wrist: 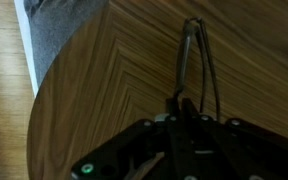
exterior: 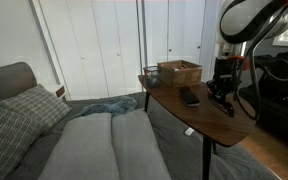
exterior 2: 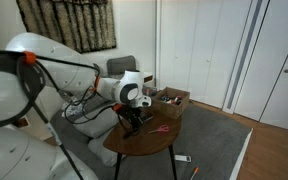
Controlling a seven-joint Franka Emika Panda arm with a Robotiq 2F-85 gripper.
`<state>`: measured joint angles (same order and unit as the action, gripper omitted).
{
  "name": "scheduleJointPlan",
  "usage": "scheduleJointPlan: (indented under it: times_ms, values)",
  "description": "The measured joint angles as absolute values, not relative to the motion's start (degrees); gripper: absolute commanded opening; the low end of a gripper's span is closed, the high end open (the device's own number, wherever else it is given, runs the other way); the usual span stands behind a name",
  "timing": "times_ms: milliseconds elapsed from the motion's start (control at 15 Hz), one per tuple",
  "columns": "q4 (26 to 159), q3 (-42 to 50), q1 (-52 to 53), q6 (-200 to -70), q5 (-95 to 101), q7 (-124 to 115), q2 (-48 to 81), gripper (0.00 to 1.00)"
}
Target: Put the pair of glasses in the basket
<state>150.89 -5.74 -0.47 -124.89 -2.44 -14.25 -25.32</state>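
The pair of glasses (wrist: 196, 55) is thin and dark and is just being lifted off the wooden table, stretching away from my fingertips in the wrist view. My gripper (wrist: 181, 103) is just above the table, its fingers closed together on the near end of the glasses. In both exterior views the gripper (exterior: 222, 96) (exterior 2: 132, 121) is low over the table, with the glasses too small to make out. The basket (exterior: 179, 70) (exterior 2: 170, 99) stands at the table's far end, apart from the gripper.
A solid black oblong object (exterior: 189, 97) lies on the table (exterior: 209, 122) between basket and gripper. A tiny red item (exterior 2: 162, 128) lies near the table edge. A grey sofa (exterior: 84, 140) with a cushion stands beside the table. The table's rounded edge (wrist: 44, 90) drops to the wood floor.
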Motion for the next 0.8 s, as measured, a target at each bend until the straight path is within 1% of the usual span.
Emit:
scheduleJointPlan:
  times_ms: [200,267,400,467,667,800]
  values:
    - [149.6,-2.0,-1.5,-124.7,-3.2,-14.2,-32.3,0.02]
    - [148.8,-0.6,-2.0,-124.8,-3.6,-14.1,-34.2,0.10]
    - [148.4,0.0,-2.4,-124.3,-3.6,-13.5,-35.6,0.10]
    - [148.6,-0.3,-2.4,-124.3,-3.6,-13.6,-35.3,0.02]
    - [148.6,-0.7,-2.4,-124.6,-3.6,-14.0,-34.2,0.02]
    - [148.4,-1.6,-2.8,-129.7,-3.6,-16.5,-33.9,0.02]
